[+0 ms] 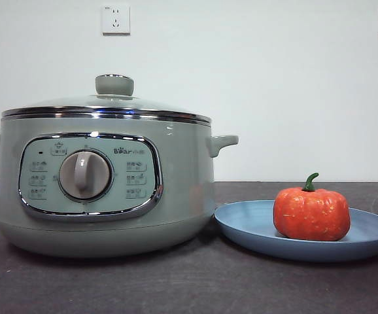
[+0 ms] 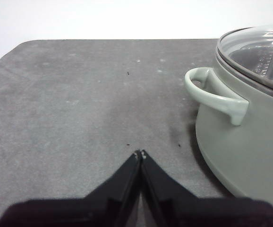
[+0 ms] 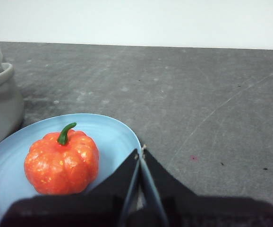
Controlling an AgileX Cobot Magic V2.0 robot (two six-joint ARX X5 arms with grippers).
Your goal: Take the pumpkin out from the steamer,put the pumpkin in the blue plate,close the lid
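Looks like a lab test bench: bare dark table point(image 1: 176, 288), plain white wall point(image 1: 274, 78), two wall sockets point(image 1: 116, 19).

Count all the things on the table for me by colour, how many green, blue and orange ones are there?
Green: 2, the steamer and the lid sitting closed on it.
Blue: 1, the blue plate.
Orange: 1, the pumpkin, resting on the plate.
Total: 4.
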